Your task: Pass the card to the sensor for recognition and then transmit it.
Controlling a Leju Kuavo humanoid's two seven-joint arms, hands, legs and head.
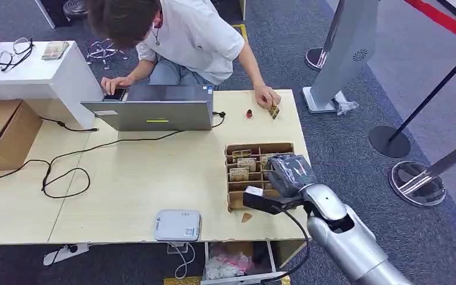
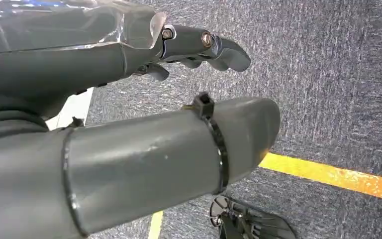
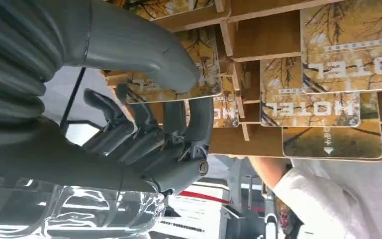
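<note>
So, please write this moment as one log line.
stage: picking card | right hand: over card box, fingers on a hotel card | left hand: hanging over floor | sensor: untouched

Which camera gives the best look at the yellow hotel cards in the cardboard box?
The right wrist view: the yellow hotel cards stand close up in the cardboard divider box, print readable, beside the right hand. The head view shows them small. The left wrist view looks at carpet.
</note>
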